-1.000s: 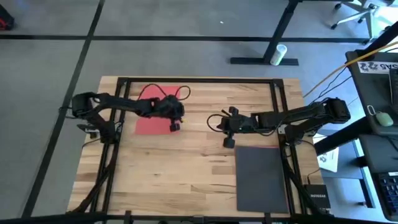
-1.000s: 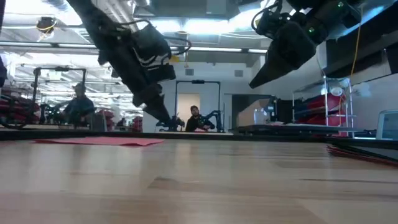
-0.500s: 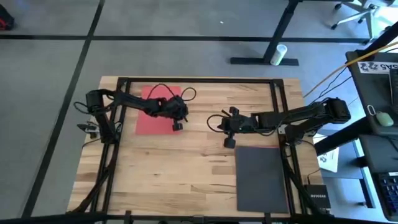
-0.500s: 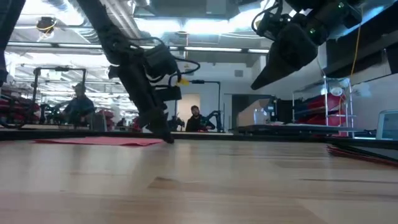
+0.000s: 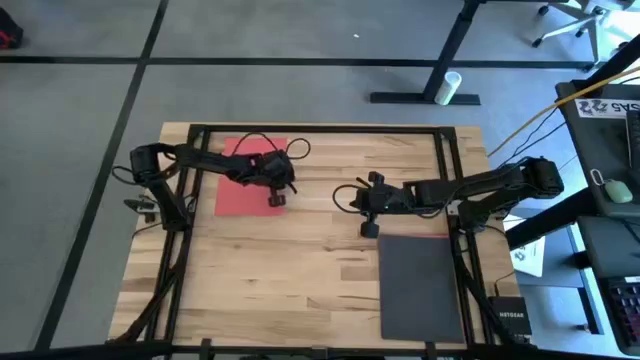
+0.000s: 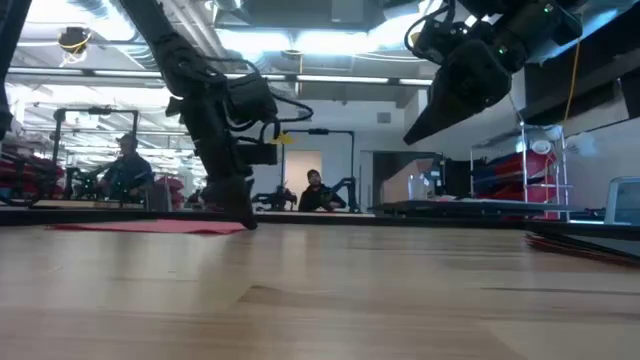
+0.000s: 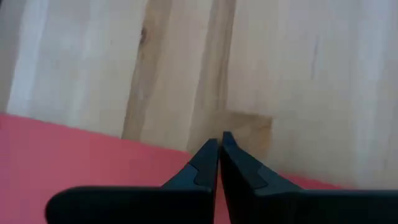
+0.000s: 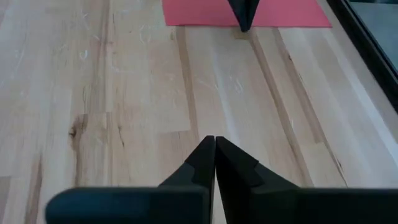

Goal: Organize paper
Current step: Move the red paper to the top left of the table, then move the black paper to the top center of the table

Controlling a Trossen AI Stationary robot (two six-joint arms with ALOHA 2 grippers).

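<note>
A red sheet of paper [image 5: 238, 188] lies flat on the wooden table at the far left. My left gripper [image 5: 277, 199] is shut, and its tips [image 7: 219, 138] are down at the sheet's right edge. A black sheet [image 5: 420, 285] lies at the near right on top of other paper, whose red edge [image 5: 415, 236] shows along its far side. My right gripper [image 5: 367, 228] is shut and hangs in the air [image 6: 415, 132] just beyond the black sheet's far left corner, holding nothing. My left gripper presses its shut fingertips [image 8: 244, 22] down on the red sheet's right edge [image 7: 158, 152], about midway along it. The fingers come from above, slanting toward the table's right. The sheet lies flat on the table.
A black frame [image 5: 320, 130] runs round the tabletop along its far and side edges. A small black box [image 5: 511, 320] sits at the near right corner. Bare wood [image 5: 290, 280] lies between the two papers. People [image 6: 313, 190] sit in the room behind.
My left gripper has come down until its tips reach the table at the red sheet's right edge, then gone a little toward the table's left edge. The sheet's right edge has shifted slightly left with it.
</note>
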